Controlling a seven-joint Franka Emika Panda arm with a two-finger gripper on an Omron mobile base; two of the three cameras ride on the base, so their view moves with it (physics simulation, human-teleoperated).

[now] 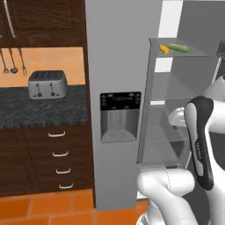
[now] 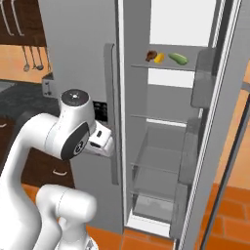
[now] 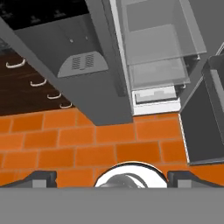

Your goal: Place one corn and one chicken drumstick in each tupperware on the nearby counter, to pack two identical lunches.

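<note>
While the jaws [image 3: 112,178] stand wide open w/ nothing held, aimed down at the floor [image 3: 87,144], the food sits well above them on the fridge's top shelf [image 2: 163,67]. L to R there: drumstick [image 2: 151,55], corn [image 2: 159,58], a green veg [image 2: 178,59]. Corn's long axis runs roughly front-to-back; hand must rise and tip up. Counter [image 1: 41,107] lies left of the fridge.

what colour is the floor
Orange tiles, clearest in the hand view.
</note>
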